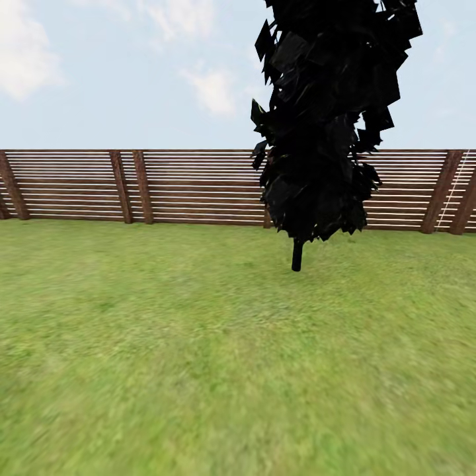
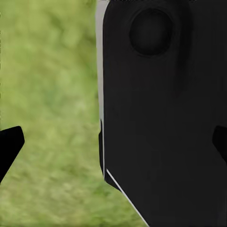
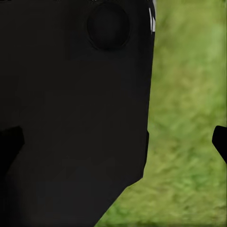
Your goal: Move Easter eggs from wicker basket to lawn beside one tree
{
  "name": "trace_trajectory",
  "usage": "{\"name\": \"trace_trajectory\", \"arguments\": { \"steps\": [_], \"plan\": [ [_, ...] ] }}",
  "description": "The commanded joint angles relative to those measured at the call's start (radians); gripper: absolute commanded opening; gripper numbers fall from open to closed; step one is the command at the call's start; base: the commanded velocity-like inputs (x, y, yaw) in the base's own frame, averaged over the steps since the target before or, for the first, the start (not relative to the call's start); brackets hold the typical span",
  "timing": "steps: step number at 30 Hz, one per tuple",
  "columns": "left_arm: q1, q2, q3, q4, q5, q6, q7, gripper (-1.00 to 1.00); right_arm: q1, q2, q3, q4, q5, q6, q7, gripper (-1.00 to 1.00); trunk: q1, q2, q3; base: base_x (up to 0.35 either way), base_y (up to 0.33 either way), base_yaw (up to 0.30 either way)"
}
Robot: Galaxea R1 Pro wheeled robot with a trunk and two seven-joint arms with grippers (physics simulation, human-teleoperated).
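Beyond spread, empty left fingers [image 2: 12, 142] and right fingers [image 3: 220, 142]: lawn [image 1: 198, 370], tree [image 1: 297, 254] ahead, fence [image 1: 185, 185] behind. Risk: basket unseen, could drive astray.

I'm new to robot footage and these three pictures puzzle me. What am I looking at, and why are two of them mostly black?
These are simulator renders from a wheeled robot with two arms. The big picture comes from its head camera: a lawn, a slatted wooden fence, and one tree with very dark leaves. No eggs or basket appear here.

The other two come from cameras near each gripper. The black mass is part of the robot's own body, close in front of the lens, with grass beside it. The dark tips at the edges are the fingers of the left gripper and right gripper, spread apart and holding nothing.
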Motion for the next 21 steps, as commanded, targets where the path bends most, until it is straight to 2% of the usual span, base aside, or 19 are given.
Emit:
{"name": "trace_trajectory", "arguments": {
  "steps": [1, 6, 21],
  "plan": [
    [0.000, 0.001, 0.001, -0.001, 0.000, 0.001, -0.002, 1.00, 0.000, 0.000, 0.000, 0.000, 0.000, -0.001, 0.002, 1.00, 0.000, 0.000, -0.001, 0.243, 0.000, 0.000],
    [0.000, 0.002, 0.001, -0.005, -0.001, 0.006, -0.003, 1.00, 0.000, 0.004, 0.000, 0.000, -0.001, 0.003, 0.001, 1.00, 0.000, 0.000, -0.001, 0.316, 0.000, 0.142],
    [0.000, 0.003, 0.001, -0.005, 0.000, 0.006, -0.003, 1.00, 0.000, 0.007, -0.001, 0.002, -0.003, 0.005, -0.007, 1.00, 0.000, 0.000, -0.001, 0.321, 0.000, 0.289]
  ]
}}
